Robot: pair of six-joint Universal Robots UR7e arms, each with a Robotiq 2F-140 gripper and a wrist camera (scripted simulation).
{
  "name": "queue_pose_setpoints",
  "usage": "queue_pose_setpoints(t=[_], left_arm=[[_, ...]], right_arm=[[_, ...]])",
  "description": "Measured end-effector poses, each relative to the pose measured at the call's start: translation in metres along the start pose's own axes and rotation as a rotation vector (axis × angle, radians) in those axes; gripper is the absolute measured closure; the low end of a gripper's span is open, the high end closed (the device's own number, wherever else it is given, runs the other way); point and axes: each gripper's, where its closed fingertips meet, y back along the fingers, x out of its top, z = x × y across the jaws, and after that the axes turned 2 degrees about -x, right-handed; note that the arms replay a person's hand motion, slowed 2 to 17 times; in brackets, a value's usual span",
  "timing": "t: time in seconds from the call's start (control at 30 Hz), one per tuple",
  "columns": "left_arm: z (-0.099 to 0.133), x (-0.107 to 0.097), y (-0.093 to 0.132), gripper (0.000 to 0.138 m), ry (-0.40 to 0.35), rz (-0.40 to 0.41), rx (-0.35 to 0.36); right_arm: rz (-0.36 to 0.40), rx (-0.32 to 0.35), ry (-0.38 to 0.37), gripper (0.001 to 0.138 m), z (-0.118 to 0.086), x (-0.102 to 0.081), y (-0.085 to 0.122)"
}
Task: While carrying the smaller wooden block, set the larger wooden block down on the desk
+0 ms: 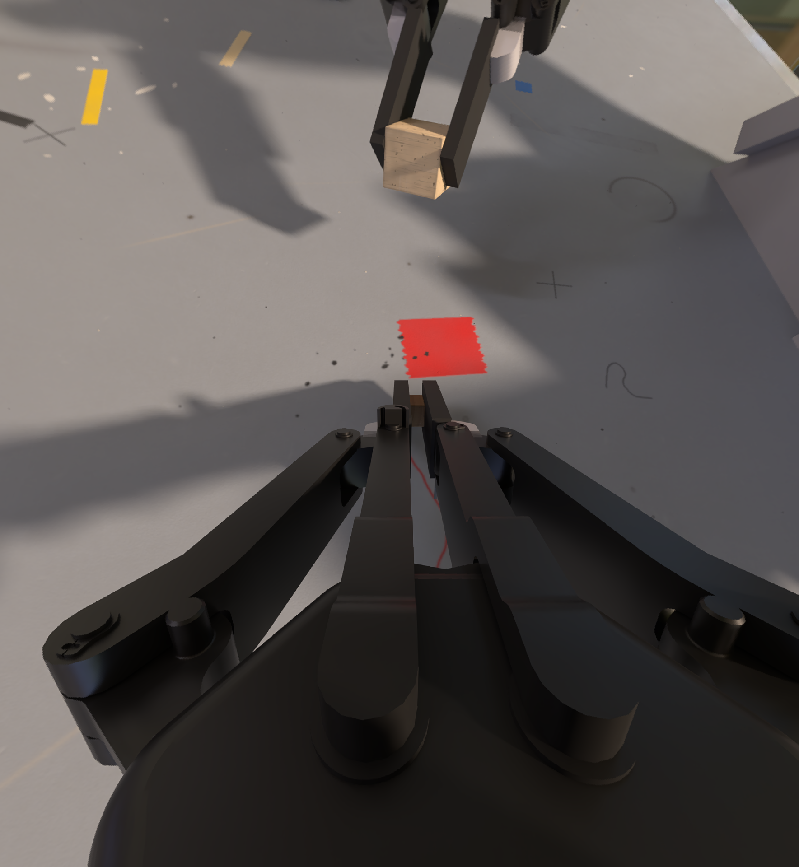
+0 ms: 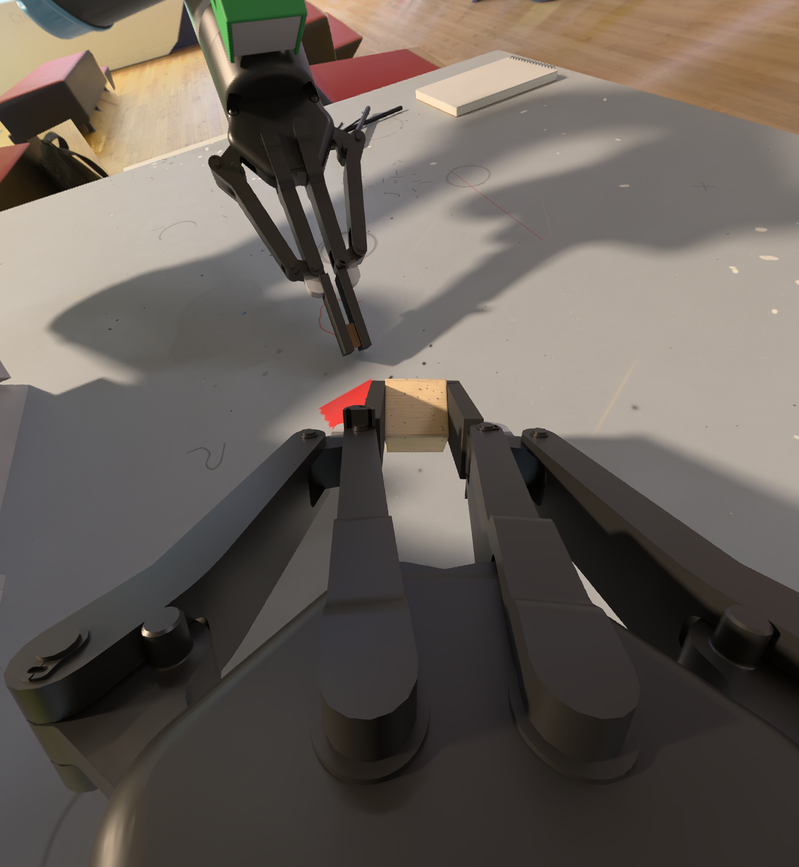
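My left gripper [image 1: 415,391] is shut on the smaller wooden block [image 1: 416,407], a thin brown piece that shows only as a sliver between the fingers, held above the desk. My right gripper [image 2: 416,391] is shut on the larger wooden block [image 2: 416,415], a pale cube, held above the grey desk [image 2: 622,328]. In the left wrist view the right gripper [image 1: 414,162] hangs ahead with the larger block [image 1: 414,159] off the surface. In the right wrist view the left gripper [image 2: 355,345] points down with the smaller block [image 2: 353,334].
A red tape patch [image 1: 440,347] lies on the desk between the two grippers, partly hidden in the right wrist view [image 2: 348,403]. A white notepad [image 2: 486,84] and dark pens [image 2: 374,117] lie at the far edge. Grey mounts [image 1: 787,211] stand at the side. A yellow tape strip [image 1: 94,96] lies far left.
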Motion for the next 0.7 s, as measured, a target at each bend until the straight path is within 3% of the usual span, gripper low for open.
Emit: queue_pose_setpoints(t=[0.3, 0.7], left_arm=[[-0.003, 0.002, 0.002, 0.130, 0.244, -0.044, -0.113], [0.001, 0.014, 0.009, 0.130, 0.495, -0.094, -0.381]], right_arm=[[-0.012, -0.017, 0.009, 0.106, 0.004, -0.002, 0.002], [-0.033, -0.041, 0.018, 0.106, 0.009, -0.006, 0.003]])
